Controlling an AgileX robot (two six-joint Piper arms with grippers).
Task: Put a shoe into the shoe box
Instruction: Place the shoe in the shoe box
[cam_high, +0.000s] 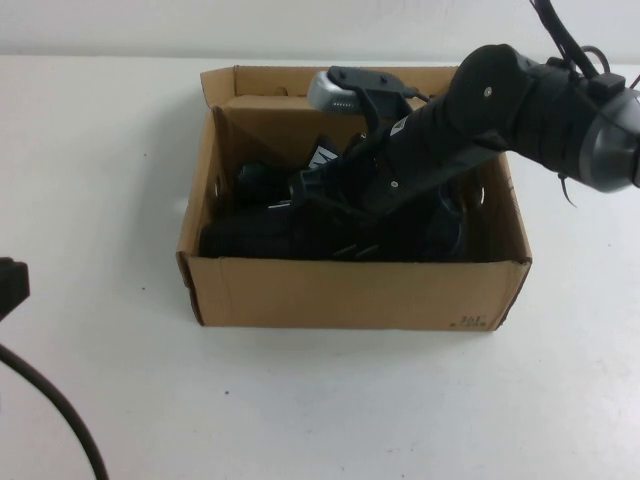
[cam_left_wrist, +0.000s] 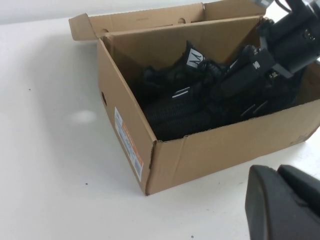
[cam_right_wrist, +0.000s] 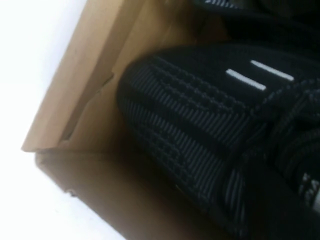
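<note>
Right tool (cam_high: 335, 215) is down inside the box (cam_high: 350, 292), among the black shoes; can't tell if it is holding or released. Shoe (cam_left_wrist: 177, 107) lies in the box, toe toward the left wall. Box sits mid-tabletop (cam_high: 100, 150), flap lid open toward the far edge. Left tool (cam_left_wrist: 282, 205) is parked near the left edge, jaw state unclear.

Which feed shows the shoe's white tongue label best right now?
Left wrist view: the tongue label faces it, unobstructed, inside the shoe box. High view shows only a sliver beside the right gripper. Right wrist view shows mostly knit and box wall.
</note>
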